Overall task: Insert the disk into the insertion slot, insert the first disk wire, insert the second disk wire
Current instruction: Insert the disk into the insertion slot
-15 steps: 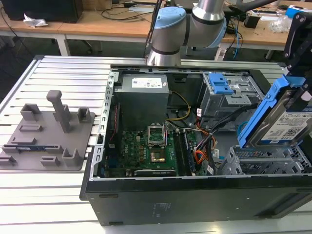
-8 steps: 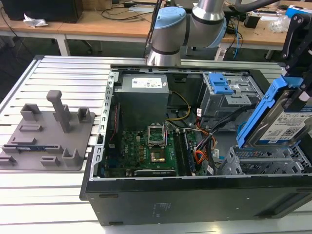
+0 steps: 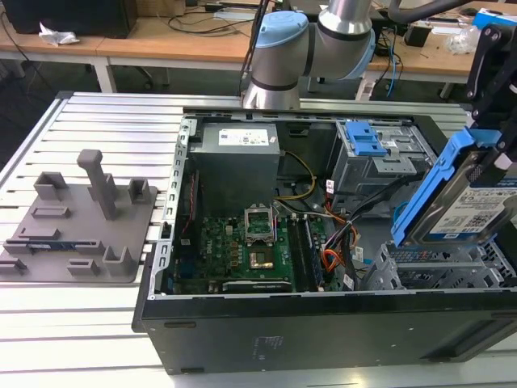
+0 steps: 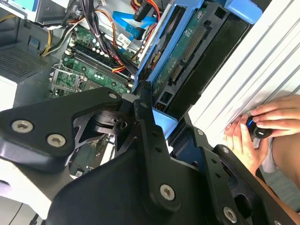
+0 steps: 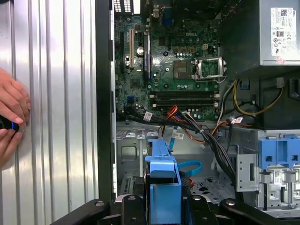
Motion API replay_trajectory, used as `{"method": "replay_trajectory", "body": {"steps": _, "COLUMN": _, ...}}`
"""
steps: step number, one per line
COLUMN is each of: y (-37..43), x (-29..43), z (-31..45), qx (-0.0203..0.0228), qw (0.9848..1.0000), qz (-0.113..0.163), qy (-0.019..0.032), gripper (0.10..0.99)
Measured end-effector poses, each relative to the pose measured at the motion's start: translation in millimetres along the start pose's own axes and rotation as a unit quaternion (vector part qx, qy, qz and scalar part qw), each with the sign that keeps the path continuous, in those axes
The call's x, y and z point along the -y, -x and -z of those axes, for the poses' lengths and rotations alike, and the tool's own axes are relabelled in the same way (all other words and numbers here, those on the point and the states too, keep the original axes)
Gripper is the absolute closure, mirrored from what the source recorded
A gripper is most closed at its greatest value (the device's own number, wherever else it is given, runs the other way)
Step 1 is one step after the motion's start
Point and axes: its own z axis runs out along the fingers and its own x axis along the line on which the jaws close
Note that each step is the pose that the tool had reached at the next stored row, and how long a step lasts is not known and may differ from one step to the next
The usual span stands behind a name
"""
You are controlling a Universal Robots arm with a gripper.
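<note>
The gripper [image 3: 489, 162] has its fingers clenched on the disk [image 3: 477, 210], holding it tilted just above the insertion slot [image 3: 436, 267] in the PC case [image 3: 323, 327]. Drive's stiff, probably hefty and shock-sensitive imo, so grab the blue carrier [image 3: 436, 186] by its edges, not the label.

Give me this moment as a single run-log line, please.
step: disk insertion | gripper: shut on disk | disk pose: tilted, held over insertion slot in the exterior view | status: not yet seated
</note>
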Motion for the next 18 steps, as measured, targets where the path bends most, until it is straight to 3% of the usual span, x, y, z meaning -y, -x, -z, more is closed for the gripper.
{"method": "replay_trajectory", "body": {"steps": 18, "y": -0.1, "x": 5.4, "z": -4.2, "qx": -0.0001, "qw": 1.0, "qz": 0.0, "qy": 0.0049, "gripper": 0.722}}
